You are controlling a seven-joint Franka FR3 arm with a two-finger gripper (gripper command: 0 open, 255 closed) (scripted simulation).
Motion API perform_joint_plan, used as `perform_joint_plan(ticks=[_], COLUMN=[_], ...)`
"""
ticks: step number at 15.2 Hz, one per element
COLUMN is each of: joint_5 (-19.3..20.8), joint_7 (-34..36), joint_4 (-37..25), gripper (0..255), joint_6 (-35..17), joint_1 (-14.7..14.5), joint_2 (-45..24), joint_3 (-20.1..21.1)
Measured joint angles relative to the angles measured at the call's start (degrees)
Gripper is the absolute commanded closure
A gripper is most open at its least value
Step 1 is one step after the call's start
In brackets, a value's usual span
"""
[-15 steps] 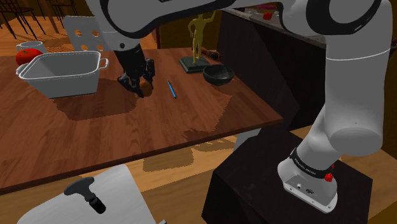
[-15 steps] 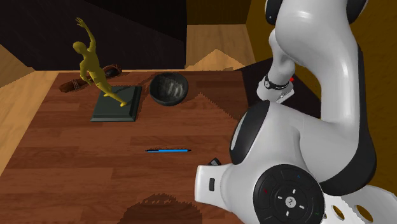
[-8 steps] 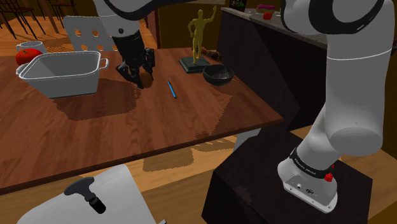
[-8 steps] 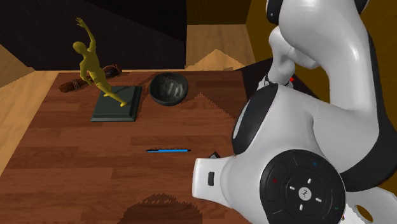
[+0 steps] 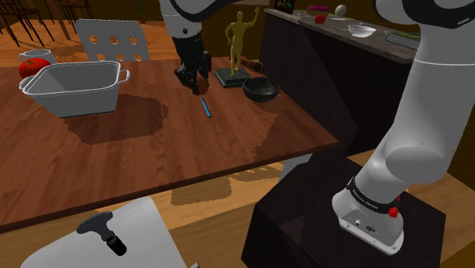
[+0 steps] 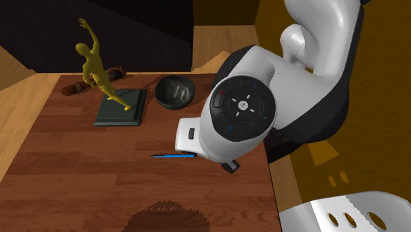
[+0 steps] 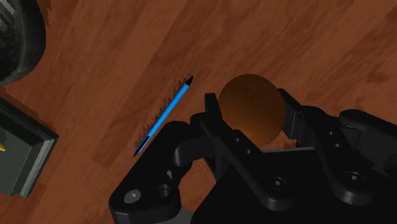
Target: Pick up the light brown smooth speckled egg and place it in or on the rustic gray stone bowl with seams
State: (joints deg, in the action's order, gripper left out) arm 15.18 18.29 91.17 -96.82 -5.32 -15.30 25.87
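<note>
- Claw (image 5: pixel 194 81), all black, hangs above the brown wooden counter (image 5: pixel 152 152), its two fingers closed about the smooth light brown egg (image 7: pixel 251 105); in the wrist view the pads press the egg from both sides, and the egg is clear of the wood.
- Just beside the claw on the shoulder view's right, the thin blue pen (image 5: pixel 205 106) lies flat on the counter, below the carried egg. It is no obstacle so long as the claw travels at this height.
- Further right stands the yellow figurine on its dark square base (image 5: pixel 237 38). Its raised arm is the thing to steer past, so the path should run on the near side of the base.
- Rightmost sits the dark grey seamed stone bowl (image 5: pixel 261 89), near the base and well apart from the claw. To do this step well, carry the egg level across, stop centred over the bowl's hollow, descend until the egg is low inside, then part the fingers gently.
- As for the egg's axis, its outline in the wrist view is nearly round, so its long axis probably runs along the fingers, roughly upright. Which end points down I cannot tell.
</note>
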Motion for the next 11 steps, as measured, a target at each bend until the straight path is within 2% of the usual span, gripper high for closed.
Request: perform_joint_plan(ticks=[11], joint_5=[-2.58], joint_7=[-14.74], joint_4=[11.91], gripper=[255], joint_6=[-6.22], joint_1=[10.13], joint_2=[9.34], joint_3=[-5.57])
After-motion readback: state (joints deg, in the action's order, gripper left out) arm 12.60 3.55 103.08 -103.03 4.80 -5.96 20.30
